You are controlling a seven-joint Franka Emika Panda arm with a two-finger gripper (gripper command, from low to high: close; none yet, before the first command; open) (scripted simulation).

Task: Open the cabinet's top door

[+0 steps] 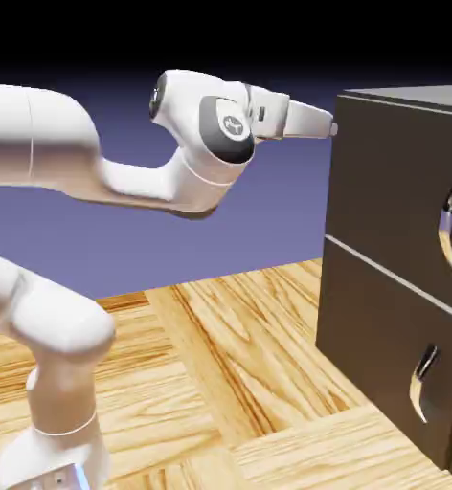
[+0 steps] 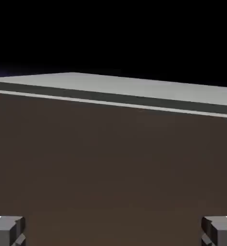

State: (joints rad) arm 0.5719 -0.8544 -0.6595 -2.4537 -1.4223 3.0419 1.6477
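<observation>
Gripper (image 2: 113,231) spread, nothing betw. tips, at top door's (image 1: 388,182) far upper edge, prob. lining up; handle (image 1: 448,220) is nearer, to right.

glossy white rounded arm (image 1: 50,134), dark grey joint cap, small pale emblem, thin seam lines

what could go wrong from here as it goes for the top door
The open gripper points at the plain upper part of the top door, and no handle shows between its fingertips, so closing here would probably grab nothing. In the exterior view the fingertips sit right by the door's edge, away from the top handle, so pushing forward could bump the panel. Sliding over sideways that close might also scrape the door's face.
</observation>
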